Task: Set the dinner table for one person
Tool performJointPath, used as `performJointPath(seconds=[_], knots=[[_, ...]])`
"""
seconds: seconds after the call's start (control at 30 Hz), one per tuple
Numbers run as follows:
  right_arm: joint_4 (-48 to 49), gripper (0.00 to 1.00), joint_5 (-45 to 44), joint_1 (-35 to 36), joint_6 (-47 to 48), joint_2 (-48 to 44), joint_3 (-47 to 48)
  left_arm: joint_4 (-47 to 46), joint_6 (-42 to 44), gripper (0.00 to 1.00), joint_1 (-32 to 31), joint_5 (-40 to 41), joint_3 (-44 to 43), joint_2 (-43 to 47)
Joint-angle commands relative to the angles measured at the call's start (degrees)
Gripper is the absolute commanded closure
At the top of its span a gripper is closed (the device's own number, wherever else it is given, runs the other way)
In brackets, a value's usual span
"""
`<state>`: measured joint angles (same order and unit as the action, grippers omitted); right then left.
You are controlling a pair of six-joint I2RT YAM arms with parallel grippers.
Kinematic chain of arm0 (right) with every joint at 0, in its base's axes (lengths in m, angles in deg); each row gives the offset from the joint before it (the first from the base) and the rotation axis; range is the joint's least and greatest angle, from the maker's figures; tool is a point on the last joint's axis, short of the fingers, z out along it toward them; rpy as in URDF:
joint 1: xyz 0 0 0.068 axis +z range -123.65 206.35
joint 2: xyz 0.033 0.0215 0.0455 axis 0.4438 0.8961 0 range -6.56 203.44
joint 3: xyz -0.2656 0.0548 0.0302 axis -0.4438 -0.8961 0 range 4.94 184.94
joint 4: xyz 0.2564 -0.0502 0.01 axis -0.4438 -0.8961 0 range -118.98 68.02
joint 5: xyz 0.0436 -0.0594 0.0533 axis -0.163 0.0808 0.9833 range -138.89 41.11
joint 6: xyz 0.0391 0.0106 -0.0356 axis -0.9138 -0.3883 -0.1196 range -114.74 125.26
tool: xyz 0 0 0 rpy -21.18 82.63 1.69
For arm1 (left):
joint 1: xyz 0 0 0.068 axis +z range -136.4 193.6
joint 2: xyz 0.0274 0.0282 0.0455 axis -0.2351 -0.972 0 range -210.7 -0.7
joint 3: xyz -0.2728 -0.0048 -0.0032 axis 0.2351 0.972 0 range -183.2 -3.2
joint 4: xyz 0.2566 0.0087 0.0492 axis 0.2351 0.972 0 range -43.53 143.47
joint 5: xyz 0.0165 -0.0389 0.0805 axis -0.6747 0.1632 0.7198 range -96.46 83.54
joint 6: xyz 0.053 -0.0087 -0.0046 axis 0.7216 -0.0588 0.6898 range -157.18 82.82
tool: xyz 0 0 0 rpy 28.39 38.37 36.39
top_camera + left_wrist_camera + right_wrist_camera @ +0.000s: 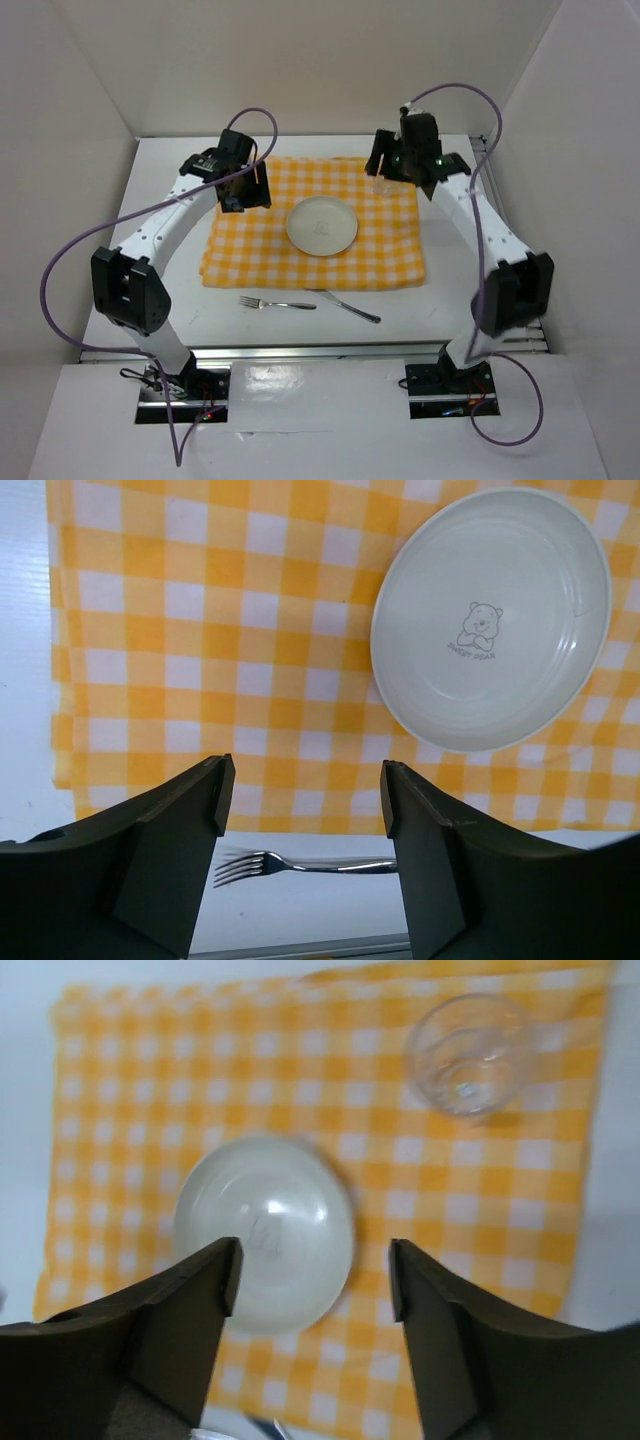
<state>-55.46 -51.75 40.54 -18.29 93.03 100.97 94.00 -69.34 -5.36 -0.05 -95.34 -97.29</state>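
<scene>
The white dinner table [165,205] bears a yellow-and-white checked cloth [250,245]. A white plate [322,226] with a bear print sits at the cloth's middle; it also shows in the left wrist view [490,620] and the right wrist view [265,1230]. A clear glass [383,186] stands on the cloth's far right part [467,1055]. A fork [277,303] and a knife [346,305] lie on the bare table in front of the cloth. My left gripper [250,188] hovers open and empty above the cloth's left part [305,800]. My right gripper [386,165] hovers open and empty above the glass area [315,1270].
White walls close in the table at the back and both sides. A metal rail [330,350] runs along the near edge, just behind the arm bases. Purple cables loop from both arms. The fork [300,865] shows between my left fingers, far below them.
</scene>
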Motion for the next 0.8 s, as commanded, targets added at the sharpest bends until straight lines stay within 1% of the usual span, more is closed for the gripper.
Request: performJointPath(seconds=[0.0, 0.03, 0.07, 0.1, 0.13, 0.17, 0.2, 0.27, 0.3, 0.37, 0.4, 0.53, 0.67, 0.7, 0.77], knots=[[8.6, 0.31, 10.5, 7.0, 11.4, -12.8, -14.5, 0.3, -1.3, 0.23, 1.1, 2.6, 1.7, 2.5], [8.6, 0.39, 11.2, 10.6, 11.4, -14.7, -21.3, 0.3, -1.3, 0.23, 1.1, 2.6, 2.7, 3.4], [8.6, 0.43, 11.2, 12.7, 11.4, -16.2, -24.0, -0.4, -2.1, 0.25, 2.1, 2.6, 3.7, 4.0], [7.1, 0.45, 12.0, 14.6, 11.4, -18.2, -26.5, -0.9, -2.1, 0.25, 3.7, 1.6, 4.8, 4.6], [6.2, 0.46, 11.4, 16.9, 10.1, -18.9, -28.8, -1.6, -4.1, 0.25, 4.5, 0.5, 6.3, 5.2], [5.5, 0.46, 10.2, 21.4, 8.6, -19.6, -32.9, -1.6, -4.7, 0.25, 5.6, 0.0, 7.1, 5.7], [5.5, 0.46, 8.6, 23.7, 7.0, -21.5, -35.3, -2.5, -4.8, 0.25, 7.2, -0.6, 7.7, 6.4], [6.7, 0.46, 6.6, 28.8, 3.6, -22.2, -40.3, -3.1, -4.8, 0.25, 7.8, -1.3, 7.7, 6.4], [5.2, 0.45, 5.5, 30.1, 2.6, -22.2, -40.8, -3.1, -4.8, 0.25, 8.5, -1.3, 6.7, 5.9], [3.9, 0.45, 1.6, 32.6, 1.7, -20.2, -40.8, -2.6, -4.8, 0.25, 8.5, -1.3, 5.6, 5.4], [3.3, 0.45, 0.5, 33.3, 1.7, -17.9, -40.8, -2.6, -4.8, 0.25, 8.5, -1.3, 5.0, 5.4], [2.0, 0.35, 0.5, 33.9, 6.1, -10.8, -40.2, -2.6, -4.8, 0.25, 8.5, -1.8, 5.0, 4.8], [3.1, 0.35, 0.5, 33.9, 7.6, -6.9, -40.2, -3.1, -4.8, 0.25, 8.5, -2.9, 5.5, 4.8], [3.1, 0.37, 0.5, 34.4, 8.3, -6.9, -40.2, -3.1, -4.8, 0.26, 8.5, -2.9, 5.5, 4.8], [4.3, 0.39, 2.1, 34.4, 8.3, -6.3, -40.9, -3.1, -4.8, 0.26, 8.5, -2.9, 5.5, 4.8]])
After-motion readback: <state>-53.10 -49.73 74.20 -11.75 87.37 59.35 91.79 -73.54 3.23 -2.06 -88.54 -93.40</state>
